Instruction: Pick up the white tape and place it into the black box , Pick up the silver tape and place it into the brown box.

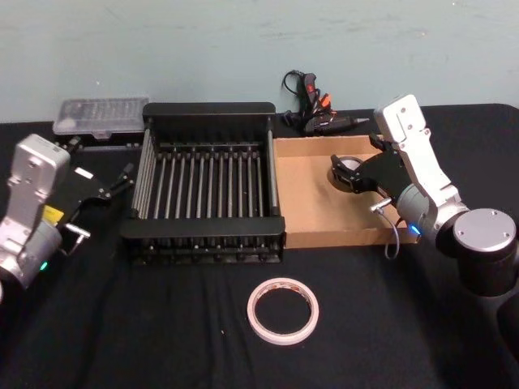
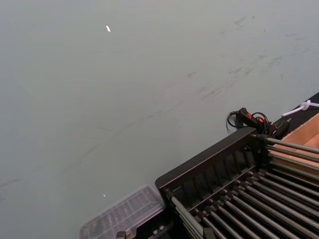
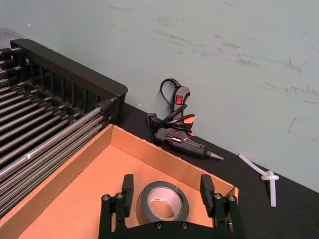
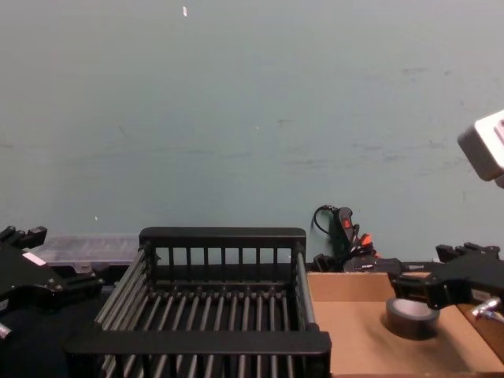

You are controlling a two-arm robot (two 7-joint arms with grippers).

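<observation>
While my right gripper hangs over the far right part of the brown box, the silver tape sits between its two fingers. From my right wrist view the jaws stand spread wider than the roll, with a gap showing on each side, so I read them as open and not gripping. Whether the roll is resting flat on the cardboard floor I judge likely — in the chest view it looks set down on the tray, just under my fingers — but I cannot be sure of the contact.

To finish this step well, I would lift straight up, keeping the fingers spread so neither pad drags the roll. The box's low far wall is near, and beyond it lie a glue gun and its cord, so any sideways drift toward the wall should be avoided until I am clear of the rim.

The white tape lies flat on the black cloth in front of the boxes, apart from both and nearer to the black box, which holds nothing that I can see through its slats. My left gripper waits to the left of that crate; its fingers stand open. A clear plastic case sits behind it, out of the way.
</observation>
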